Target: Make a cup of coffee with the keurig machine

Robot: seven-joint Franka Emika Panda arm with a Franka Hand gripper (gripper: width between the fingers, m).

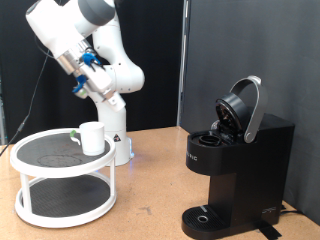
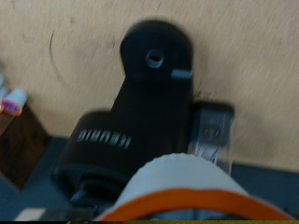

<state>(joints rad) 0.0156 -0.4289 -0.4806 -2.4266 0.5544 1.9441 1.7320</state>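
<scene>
1. So on the exterior view's left we've got a white two-tier round stand (image 1: 30,160) with the cup (image 1: 92,138) sitting on its top shelf, upright, near the stand's right edge.

2. Above it the gripper (image 1: 78,68) hangs high up on the arm, well apart from the cup. The fingers are closed on a small white pod, held between them.

3. Over on the right, the keurig machine (image 1: 238,165) stands on the table (image 1: 150,200) with its lid tipped up and open. The drip base is bare, no cup under the spout yet.

4. Doing this bit well, we reckon: line up squarely over whatever gets grabbed, come down slowly, and keep the cup upright.

5. View differences: the wrist view looks down on the keurig machine (image 2: 140,121), blurry but the logo reads. An orange-rimmed white shape (image 2: 177,191) fills its foreground; that's the held pod. The cup only shows in the exterior view.
</scene>
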